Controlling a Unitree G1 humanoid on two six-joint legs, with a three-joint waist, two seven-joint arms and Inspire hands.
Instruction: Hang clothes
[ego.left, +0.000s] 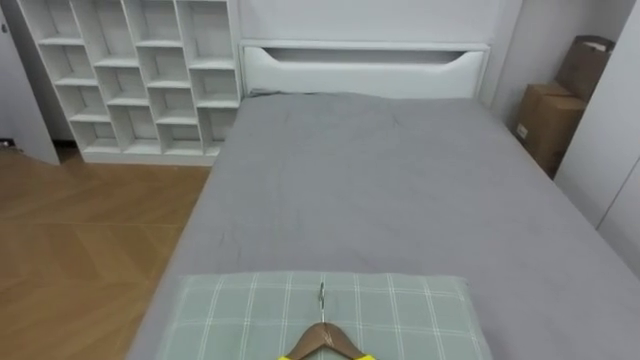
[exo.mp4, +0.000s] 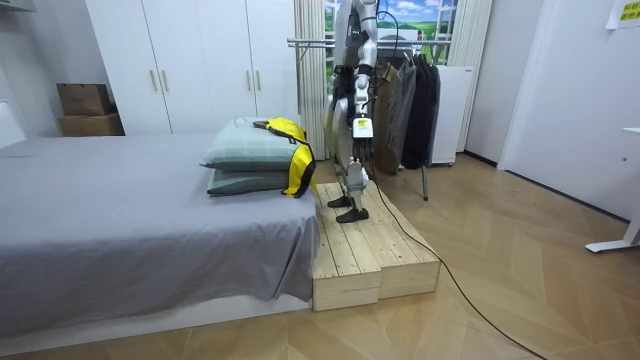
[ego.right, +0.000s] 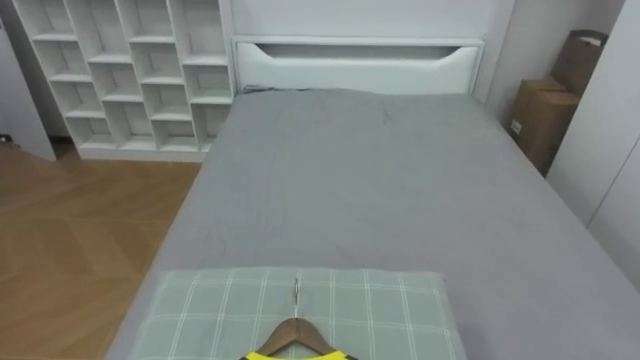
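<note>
The yellow garment (exo.mp4: 291, 152) lies on its wooden hanger (ego.left: 322, 338) on top of two stacked checked pillows (exo.mp4: 245, 160) at the foot edge of the grey bed (ego.left: 380, 180), one side drooping over the bed's corner. The hanger's metal hook points toward the headboard (ego.left: 365, 68). The robot stands just beyond that edge on a wooden platform (exo.mp4: 365, 250), facing the bed. Its left hand (exo.mp4: 361, 128) hangs at its side, apart from the garment; it is open. A clothes rack (exo.mp4: 310, 42) with dark clothes (exo.mp4: 415, 100) stands behind the robot.
</note>
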